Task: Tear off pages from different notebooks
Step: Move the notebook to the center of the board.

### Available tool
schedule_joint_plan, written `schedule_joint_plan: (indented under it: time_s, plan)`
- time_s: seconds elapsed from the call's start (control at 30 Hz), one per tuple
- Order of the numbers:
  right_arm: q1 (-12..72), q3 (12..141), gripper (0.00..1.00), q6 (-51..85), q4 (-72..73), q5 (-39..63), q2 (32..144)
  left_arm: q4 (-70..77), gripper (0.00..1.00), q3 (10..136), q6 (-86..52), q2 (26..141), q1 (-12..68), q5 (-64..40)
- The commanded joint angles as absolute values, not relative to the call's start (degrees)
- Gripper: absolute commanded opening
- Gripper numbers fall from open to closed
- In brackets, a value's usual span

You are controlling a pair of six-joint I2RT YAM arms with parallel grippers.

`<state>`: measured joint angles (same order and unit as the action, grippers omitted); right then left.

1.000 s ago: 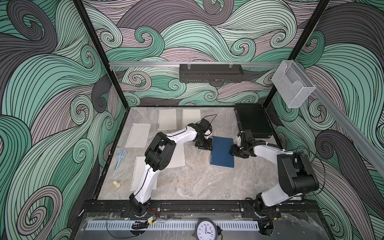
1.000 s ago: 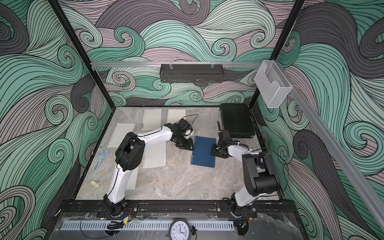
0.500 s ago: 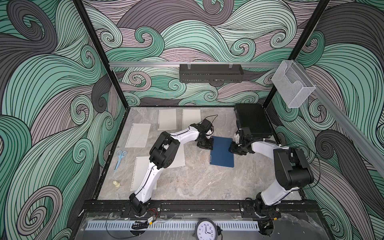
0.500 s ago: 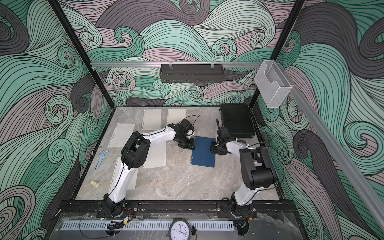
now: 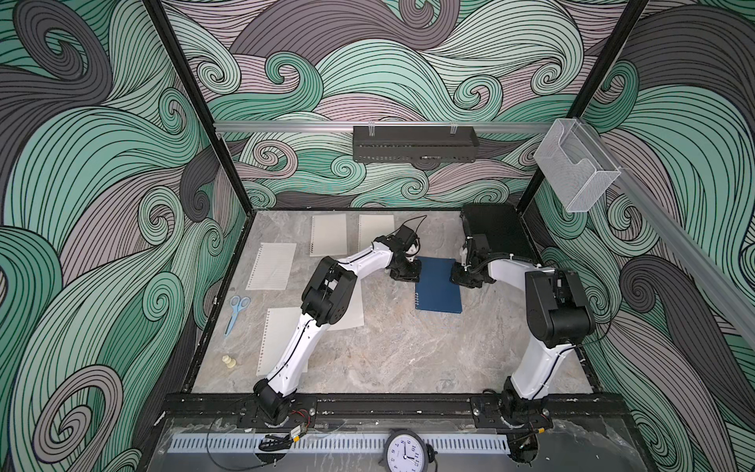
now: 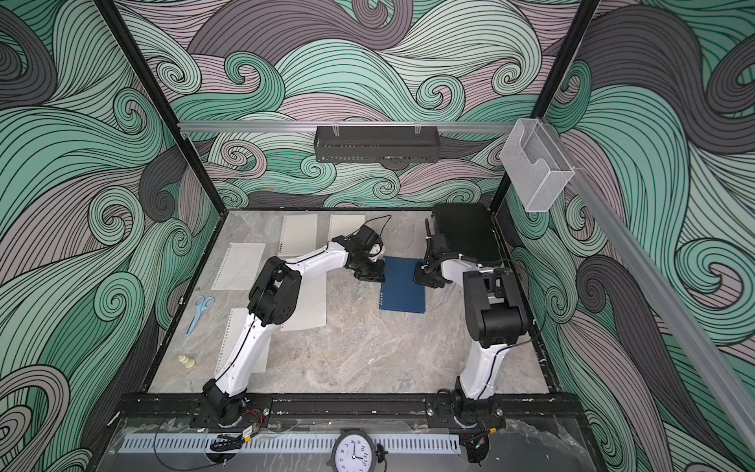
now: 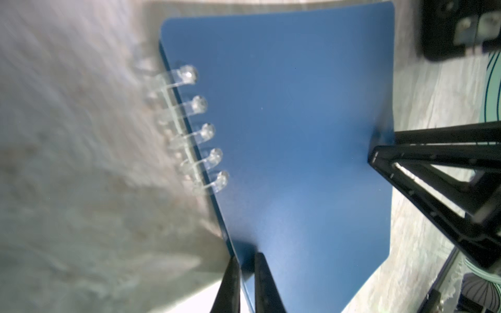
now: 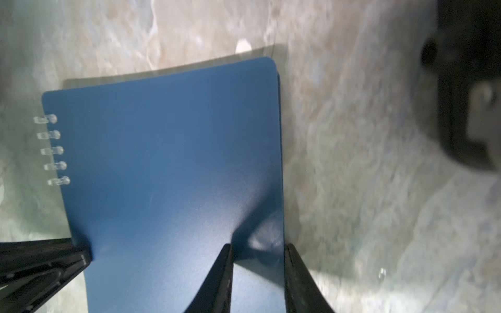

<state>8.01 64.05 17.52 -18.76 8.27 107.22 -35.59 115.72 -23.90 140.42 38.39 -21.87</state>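
A notebook with a dark blue cover (image 5: 438,286) (image 6: 402,286) lies near the table's middle, its clear spiral (image 7: 200,132) (image 8: 53,150) on the left long side. My left gripper (image 5: 406,274) (image 7: 246,260) is shut on that spine edge near the far corner, one finger over the cover and one outside it. My right gripper (image 5: 463,280) (image 8: 260,252) straddles the opposite free edge with its jaws apart, one finger on the cover and one beside it on the table. Loose pages lie on the left: a white lined one (image 5: 273,265) and cream ones (image 5: 329,241) (image 5: 376,231) (image 5: 278,343).
A flat black case (image 5: 496,233) lies at the back right, just behind the right arm. Blue scissors (image 5: 236,312) and a small cream piece (image 5: 229,363) sit by the left wall. Another cream sheet (image 5: 351,314) lies partly under the left arm.
Both grippers' jaws have narrowed at the blue notebook's two long edges, the left one closing onto the spine edge. Both arms have shifted slightly toward the back.
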Motion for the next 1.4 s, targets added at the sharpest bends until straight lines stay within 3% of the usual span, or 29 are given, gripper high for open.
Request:
schedule_joint_plan:
  time_s: [0.0, 0.4, 0.53, 0.67, 0.73, 0.97, 1.37]
  plan:
    - [9.0, 67.6, 0.33, 16.4, -20.3, 10.7, 110.3, -34.9, 0.12, 119.8, -23.6, 144.6, 38.5, -22.2]
    - [8.4, 87.5, 0.35, 14.0, -28.7, 11.9, 123.2, -36.5, 0.15, 136.8, -24.7, 155.7, 35.5, -25.4]
    - [7.9, 92.9, 0.37, 13.4, -31.4, 12.6, 124.9, -35.7, 0.21, 140.9, -24.4, 157.1, 35.0, -25.7]
    - [7.6, 94.1, 0.55, 12.6, -32.9, 11.6, 122.6, -35.5, 0.31, 141.8, -24.4, 155.3, 34.5, -24.3]
    - [7.5, 93.8, 0.57, 12.0, -33.5, 11.4, 120.8, -37.3, 0.37, 141.6, -23.9, 153.8, 34.5, -22.9]
    - [7.5, 86.1, 0.65, 11.3, -32.9, 10.3, 113.3, -35.3, 0.45, 128.8, -24.9, 144.5, 34.6, -21.0]
    - [7.7, 73.2, 0.67, 10.9, -32.1, 6.7, 107.7, -31.8, 0.46, 112.8, -25.3, 135.9, 36.2, -22.2]
